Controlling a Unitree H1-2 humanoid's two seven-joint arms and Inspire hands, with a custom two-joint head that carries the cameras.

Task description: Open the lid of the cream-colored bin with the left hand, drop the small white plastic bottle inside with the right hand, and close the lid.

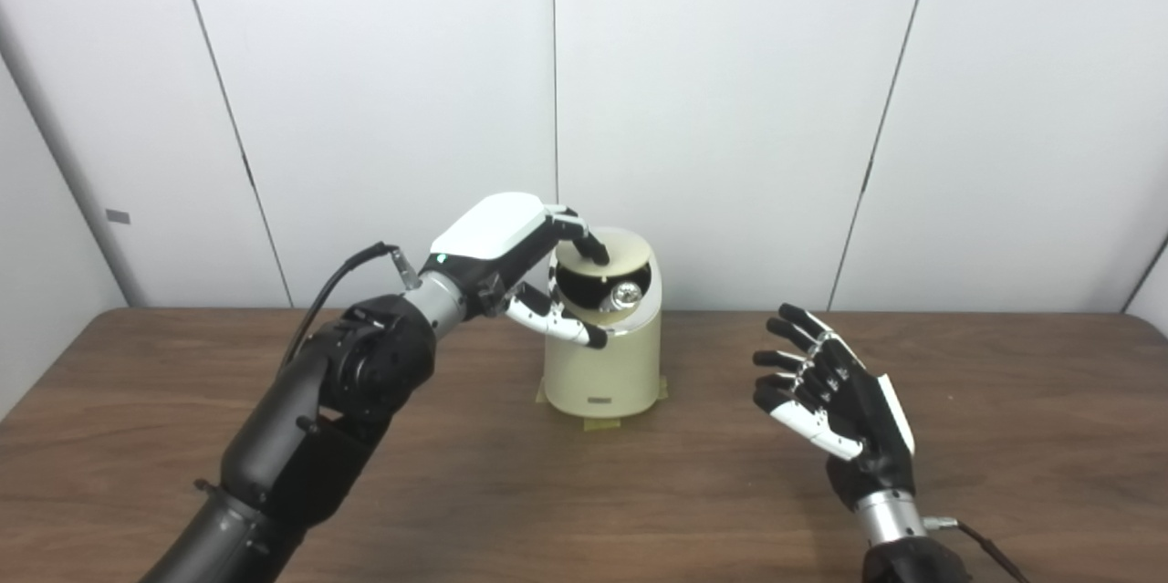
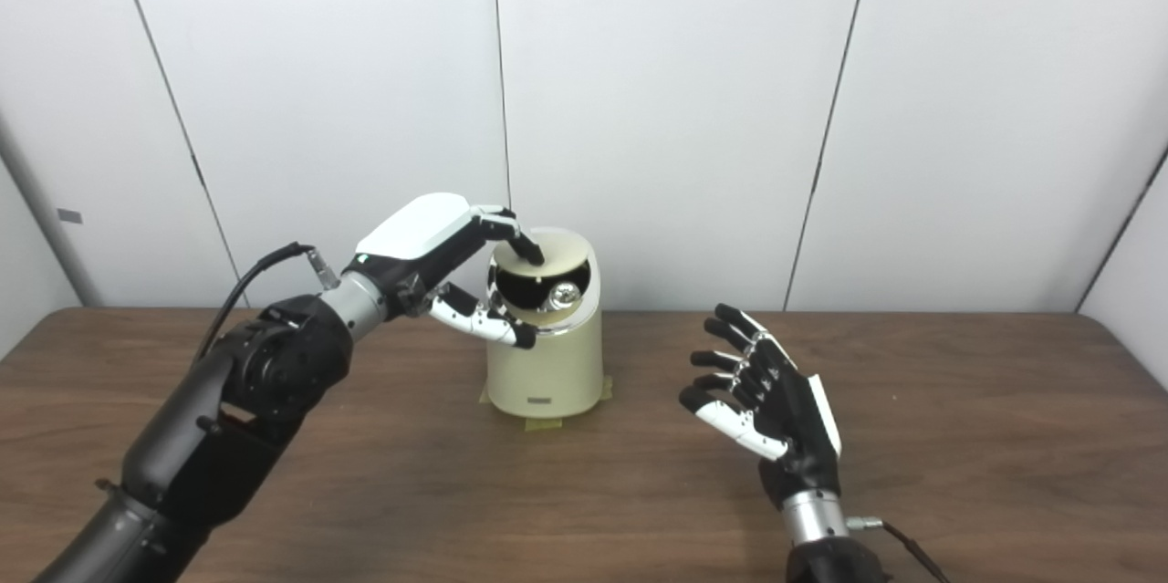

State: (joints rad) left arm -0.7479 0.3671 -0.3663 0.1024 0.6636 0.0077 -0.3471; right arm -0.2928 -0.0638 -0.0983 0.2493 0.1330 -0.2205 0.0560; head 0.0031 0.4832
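The left robot hand (image 1: pixel 511 259) pushes the bin's (image 1: pixel 602 364) part-open lid (image 1: pixel 613 253) shut, fingers resting on top of it; the bottle (image 1: pixel 625 295) lies inside; the right robot hand (image 1: pixel 835 396) hovers empty, fingers spread, above the tabletop (image 1: pixel 639 492)

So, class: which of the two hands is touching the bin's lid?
The left hand, fingers on the lid; the right hand hangs open, apart from the bin.
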